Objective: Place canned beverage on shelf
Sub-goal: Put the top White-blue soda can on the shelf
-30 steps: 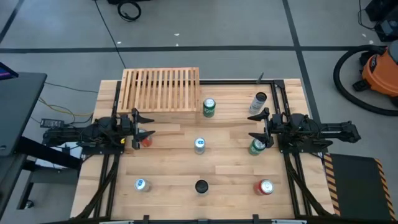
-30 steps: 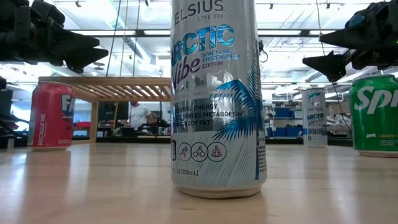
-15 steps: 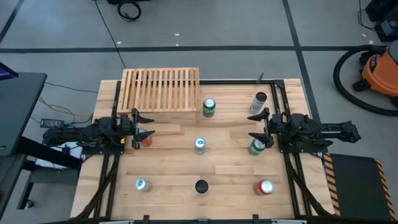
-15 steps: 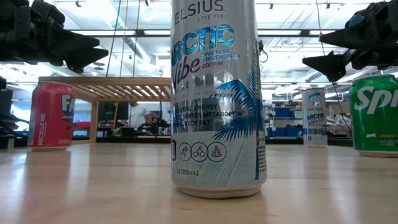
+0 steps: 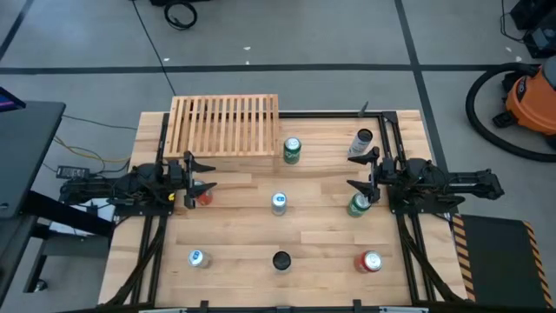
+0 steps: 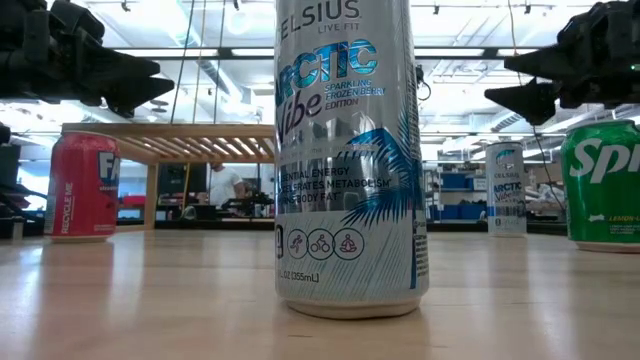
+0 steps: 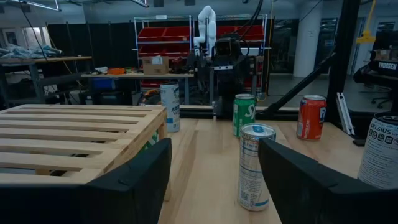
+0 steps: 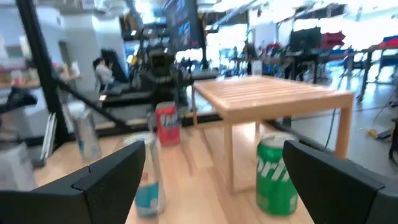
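Basically nothing is gripped yet. Left gripper (image 5: 201, 185) hovers above the red can (image 5: 205, 197) at the worktop's (image 5: 321, 235) left edge; its fingers look spread in its own wrist view, yet going by the whole run they are only part open, holding nothing. Right gripper (image 5: 358, 170) hangs over the right side, fingers spread wide and empty, just above a green can (image 5: 358, 205), with a tall can (image 5: 361, 143) near it toward the back. Shelf (image 5: 226, 124) sits at the back left corner, bare so far. Another green can (image 5: 292, 150) stands just beside the shelf's right edge. A blue-white can (image 5: 278, 203) is mid-worktop, three more stand along the front.

Risks, as I judge them: a descent off-centre could clip the green can's rim and tip it. Carrying it across, the arm could knock the green can beside the shelf. Set down on the slats off-level, a can could wobble or roll off.
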{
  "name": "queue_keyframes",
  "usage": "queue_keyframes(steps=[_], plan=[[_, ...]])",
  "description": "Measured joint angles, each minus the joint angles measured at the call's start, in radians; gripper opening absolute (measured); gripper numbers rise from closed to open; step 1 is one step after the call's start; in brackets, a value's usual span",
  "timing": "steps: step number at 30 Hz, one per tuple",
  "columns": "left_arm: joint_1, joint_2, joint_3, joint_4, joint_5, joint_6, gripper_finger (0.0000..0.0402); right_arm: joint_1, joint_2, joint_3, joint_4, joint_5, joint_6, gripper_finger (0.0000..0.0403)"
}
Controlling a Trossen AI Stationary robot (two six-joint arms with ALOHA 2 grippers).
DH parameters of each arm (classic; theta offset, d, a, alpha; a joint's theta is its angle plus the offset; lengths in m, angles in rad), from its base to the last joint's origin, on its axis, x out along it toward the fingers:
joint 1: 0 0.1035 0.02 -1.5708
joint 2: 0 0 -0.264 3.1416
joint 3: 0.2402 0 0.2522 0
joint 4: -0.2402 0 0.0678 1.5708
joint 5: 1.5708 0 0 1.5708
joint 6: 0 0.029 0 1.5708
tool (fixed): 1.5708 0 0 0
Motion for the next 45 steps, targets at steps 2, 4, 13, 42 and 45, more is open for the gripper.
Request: queue_keyframes(steps=[2, 4, 13, 42, 45], plan=[[0.0, 0.0, 0.0, 0.0, 0.0, 0.0, 0.0249, 0.0, 0.0, 0.0, 0.038, 0.008, 0.001, 0.039], [0.0, 0.0, 0.0, 0.0, 0.0, 0.0, 0.0249, 0.0, 0.0, 0.0, 0.074, 0.008, 0.042, 0.039], [0.0, 0.0, 0.0, 0.008, 0.0, 0.0, 0.0249, 0.0, 0.0, 0.0, 0.199, -0.03, 0.03, 0.039], [0.0, 0.002, 0.0, 0.053, -0.01, -0.078, 0.0249, 0.0, 0.244, 0.338, -0.075, 0.53, -0.188, 0.039], [0.0, 0.002, 0.0, 0.049, -0.013, -0.081, 0.0249, 0.0, 0.258, 0.34, -0.079, 0.679, -0.188, 0.039]])
